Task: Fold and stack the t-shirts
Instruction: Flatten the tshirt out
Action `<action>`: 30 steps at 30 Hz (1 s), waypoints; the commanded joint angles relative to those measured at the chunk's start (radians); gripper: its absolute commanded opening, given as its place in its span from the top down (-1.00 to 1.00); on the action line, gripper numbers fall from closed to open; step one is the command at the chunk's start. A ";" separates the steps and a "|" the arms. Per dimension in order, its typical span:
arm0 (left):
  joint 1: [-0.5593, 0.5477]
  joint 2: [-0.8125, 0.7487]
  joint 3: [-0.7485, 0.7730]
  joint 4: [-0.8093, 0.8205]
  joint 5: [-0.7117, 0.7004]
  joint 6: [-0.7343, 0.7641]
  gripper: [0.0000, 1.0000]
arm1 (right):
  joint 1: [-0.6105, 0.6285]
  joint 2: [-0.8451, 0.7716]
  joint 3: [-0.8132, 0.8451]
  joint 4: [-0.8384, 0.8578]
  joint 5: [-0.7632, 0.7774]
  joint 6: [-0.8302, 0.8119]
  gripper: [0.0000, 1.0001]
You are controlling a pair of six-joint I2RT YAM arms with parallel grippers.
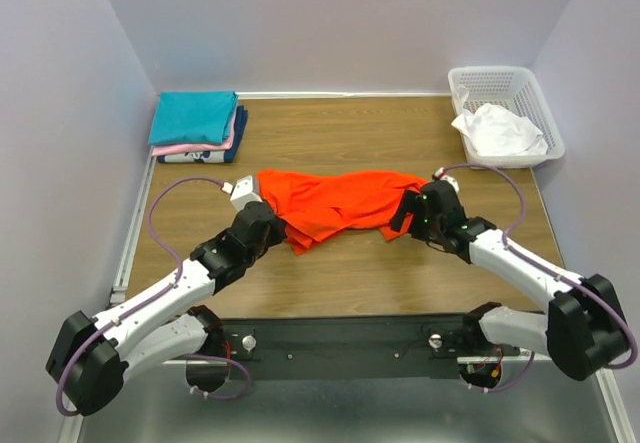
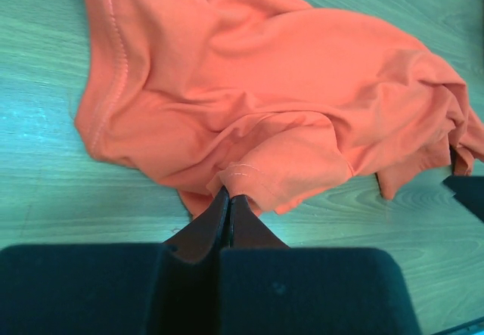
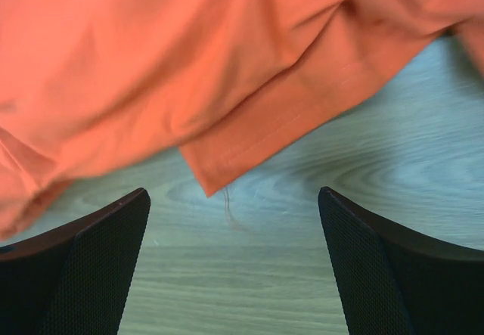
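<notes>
A bright orange-red t-shirt lies crumpled across the middle of the table. My left gripper is at its left end, shut on a hemmed fold of the orange-red t-shirt, as the left wrist view shows at the fingertips. My right gripper is at the shirt's right end, open and empty; in the right wrist view a hemmed corner of the shirt lies just ahead of the gap. A folded stack of teal, pink and navy t-shirts sits at the back left. A white t-shirt lies crumpled in the basket.
A white plastic lattice basket stands at the back right corner. Pale walls close the table at left, back and right. A loose thread hangs from the shirt corner onto the wooden table.
</notes>
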 commanded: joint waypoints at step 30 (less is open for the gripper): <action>0.026 -0.320 0.069 -0.434 -0.446 -0.323 1.00 | -0.077 0.021 0.017 -0.147 0.287 0.098 -0.78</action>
